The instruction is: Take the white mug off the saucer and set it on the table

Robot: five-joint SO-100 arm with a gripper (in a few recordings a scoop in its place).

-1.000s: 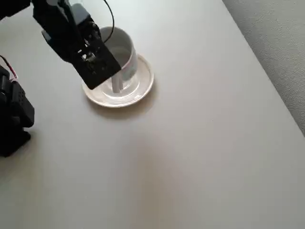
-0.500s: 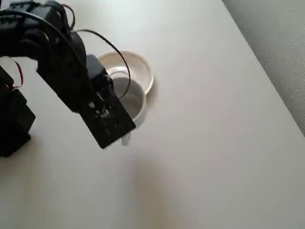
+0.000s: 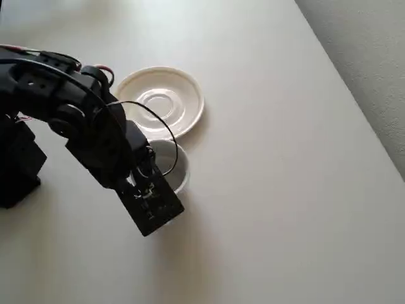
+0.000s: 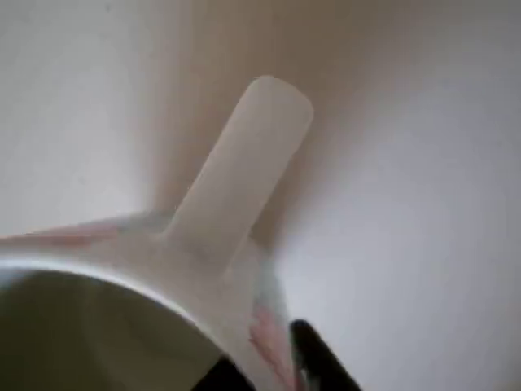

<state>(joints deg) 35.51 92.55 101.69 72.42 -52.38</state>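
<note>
In the overhead view the saucer lies bare on the desk, far of the mug, with its ringed centre well in plain sight. The mug sits just near of the saucer's rim, off the saucer; whether it rests on the desk or hangs a little above it cannot be told from above. The black arm reaches in from the left and covers the mug's left half, so from above little more than a curved piece of its rim and inside shows. A thin black cable loops from the arm over the gap between saucer and mug. Grey carpet fills the far right corner past the desk's straight edge.

The wrist view gives what the arm hides. There the mug is seen close, its rim and hollow at the lower left, its handle sticking out toward the top over the pale desk, with faint red print on the wall. A dark claw tip lies against the mug's outer wall at the bottom edge; the claw appears to be pinching the mug's wall, though the other finger is not clear.
</note>
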